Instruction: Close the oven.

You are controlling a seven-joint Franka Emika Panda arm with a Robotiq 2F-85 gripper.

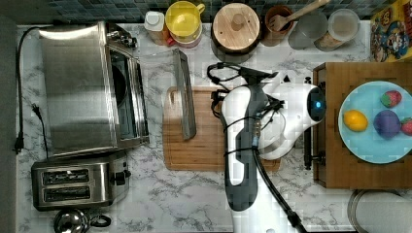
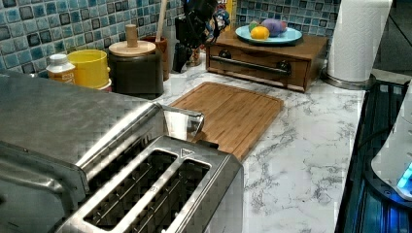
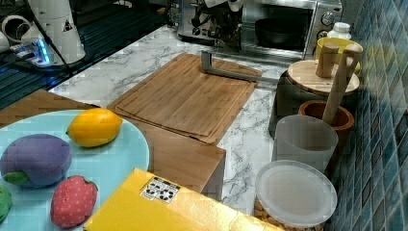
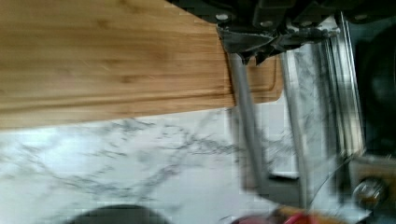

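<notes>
**Gripper** (image 4: 259, 49). In the wrist view the fingertips (image 4: 240, 42) look drawn together with nothing between them. In the top view the gripper hangs over the cutting board, just past the handle and clear of it.

**Handle** (image 4: 247, 130). A metal bar along the door's free edge, lying low over the edge of the cutting board (image 1: 204, 145) that is nearest the oven.

**Door** (image 4: 317, 121). A glass panel, dropped flat and fully open, with the marble showing through it.

**Oven** (image 1: 77, 87). It stands at the top view's left with its mouth facing the arm (image 1: 243, 145). A dark pan (image 3: 276, 31) sits inside.

**Step in hand.** This appears to be the approach, and the closing has not begun. The next move calls for getting the fingertips under or behind the bar, then sweeping it up and toward the oven along the hinge arc until the door seats.

**Surroundings.**
- The two-slot toaster (image 1: 73, 184) is just beside the oven, off the door's path.
- The yellow mug (image 1: 183, 19) and the wood-lidded canister (image 1: 236, 26) stand along the tiled wall, near the bar's far end.
- The wooden box (image 1: 340, 170) carrying the blue plate (image 1: 369, 145) of fruit is well apart.

**Obstructions.** Nothing rests on the glass or in the swing. The bar lies close to the board, which likely leaves little room to hook beneath it. The canister crowds one end of the bar, so the middle of the bar is probably the safer place to make contact.
</notes>
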